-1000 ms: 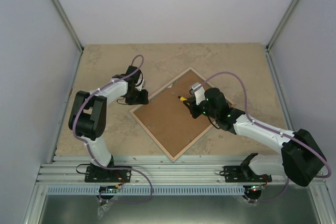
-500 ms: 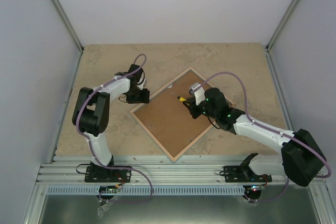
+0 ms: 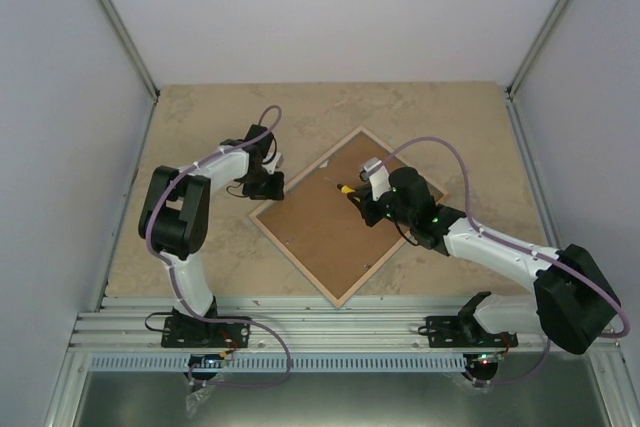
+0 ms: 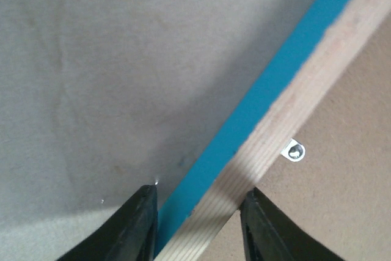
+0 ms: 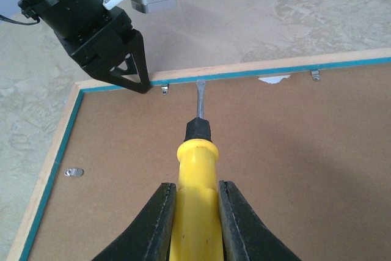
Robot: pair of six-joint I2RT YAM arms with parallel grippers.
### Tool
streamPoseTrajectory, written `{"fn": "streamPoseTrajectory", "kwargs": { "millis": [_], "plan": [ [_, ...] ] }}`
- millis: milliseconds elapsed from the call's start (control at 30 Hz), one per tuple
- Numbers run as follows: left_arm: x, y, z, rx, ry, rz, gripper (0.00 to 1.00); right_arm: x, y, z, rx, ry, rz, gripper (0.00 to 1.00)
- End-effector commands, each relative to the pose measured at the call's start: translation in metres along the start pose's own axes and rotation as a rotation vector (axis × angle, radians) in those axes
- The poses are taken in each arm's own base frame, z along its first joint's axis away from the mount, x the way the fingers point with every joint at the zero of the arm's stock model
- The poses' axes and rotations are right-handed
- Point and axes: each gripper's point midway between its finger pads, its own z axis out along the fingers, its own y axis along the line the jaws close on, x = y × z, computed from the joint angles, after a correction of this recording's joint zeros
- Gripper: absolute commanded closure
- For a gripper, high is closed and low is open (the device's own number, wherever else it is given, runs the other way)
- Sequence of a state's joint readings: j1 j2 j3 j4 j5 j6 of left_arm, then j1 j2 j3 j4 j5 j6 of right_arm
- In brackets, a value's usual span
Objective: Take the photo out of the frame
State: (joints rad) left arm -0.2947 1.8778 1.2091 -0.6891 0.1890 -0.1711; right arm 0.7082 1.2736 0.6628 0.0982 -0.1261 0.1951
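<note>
The frame [image 3: 320, 247] lies face down on the table as a diamond, its brown back up and edged in pale wood. The photo is hidden under it. My left gripper [image 3: 262, 187] stands at the upper-left side, jaws closing across the turquoise and wood rim [image 4: 275, 77], gripper [image 4: 200, 192] one finger outside, one on the back board. My right gripper [image 5: 197, 186] is shut on a yellow-handled screwdriver [image 5: 197, 163] over the board. Its metal tip points at the rim beside a metal clip [image 5: 164, 90]. The left gripper [image 5: 125, 68] is just beyond it.
More metal clips [image 5: 74, 172] [image 5: 315, 75] hold the back board, one close to my left fingers [image 4: 295, 151]. A white scrap [image 5: 274, 79] shows at the far rim. Beige tabletop [image 3: 200, 127] surrounds the frame; grey walls [image 3: 60, 97] stand close by.
My left arm's elbow has swung up and inward, and its jaws have narrowed onto the frame's rim. The right arm and screwdriver have stayed still.
</note>
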Motion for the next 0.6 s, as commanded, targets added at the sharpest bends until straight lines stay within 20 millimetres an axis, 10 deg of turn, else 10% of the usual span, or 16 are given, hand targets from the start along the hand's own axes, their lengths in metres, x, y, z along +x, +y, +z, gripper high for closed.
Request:
{"fn": "streamPoseTrajectory", "kwargs": {
  "millis": [0, 567],
  "plan": [
    [0.012, 0.001, 0.004, -0.002, 0.023, -0.062, 0.65, -0.012, 0.003, 0.002, -0.022, -0.036, -0.014, 1.0],
    [0.056, -0.036, -0.005, 0.072, 0.001, -0.152, 0.79, -0.004, 0.033, 0.021, -0.146, 0.007, -0.033, 1.0]
  ]
}}
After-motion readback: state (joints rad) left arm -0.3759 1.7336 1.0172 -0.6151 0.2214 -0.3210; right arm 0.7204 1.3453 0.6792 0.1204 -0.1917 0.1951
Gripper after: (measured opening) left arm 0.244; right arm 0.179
